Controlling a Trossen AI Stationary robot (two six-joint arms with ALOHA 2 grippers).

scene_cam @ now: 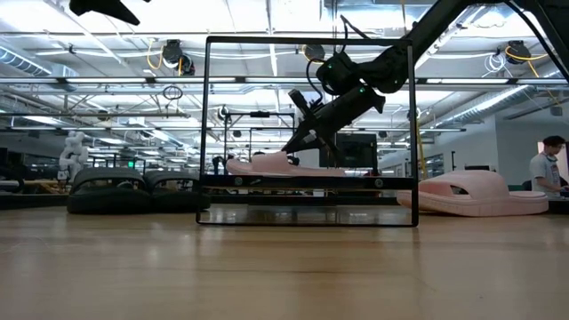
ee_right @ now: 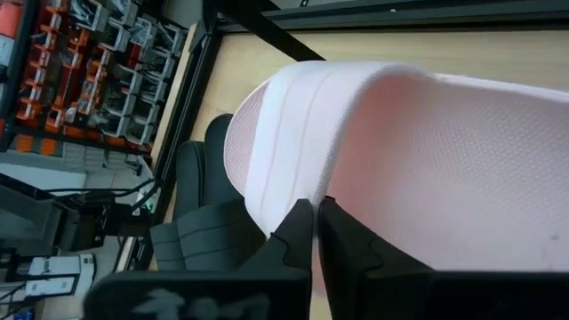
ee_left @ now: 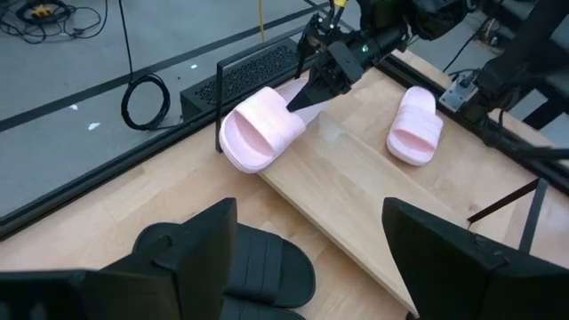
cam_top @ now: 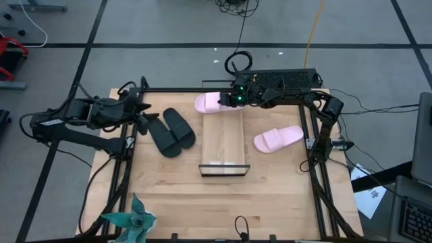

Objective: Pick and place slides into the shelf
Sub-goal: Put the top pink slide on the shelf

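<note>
The shelf (cam_top: pixel 221 138) stands mid-table, a light board in a thin dark frame. My right gripper (cam_top: pixel 235 100) is at its far end, shut on one pale pink slide (cam_top: pixel 210 102). In the left wrist view, that slide (ee_left: pixel 260 132) overhangs the board's far left corner. The other pink slide (cam_top: pixel 278 138) lies sole-down on the table right of the shelf. Both black slides (cam_top: pixel 172 131) lie side by side to its left. My left gripper (cam_top: pixel 147 121) is open beside them, touching nothing, with its fingers (ee_left: pixel 191 253) spread above the black slides (ee_left: pixel 258 271). My right gripper pinches the pink slide's wide strap at its heel-side edge (ee_right: pixel 298 191) between the two fingers (ee_right: pixel 342 240). It comes slanting down from the table's right and far side. The sole (scene_cam: pixel 262 169) sits level at the height of the shelf board; I cannot tell whether it rests there.
A black perforated box with cables (cam_top: pixel 287 77) sits along the far edge behind the right arm. Dark frame rails (cam_top: pixel 314 155) run down both table sides. A teal folded-paper object (cam_top: pixel 131 221) lies at the near left corner. A person (scene_cam: pixel 544 169) stands beyond the table.
</note>
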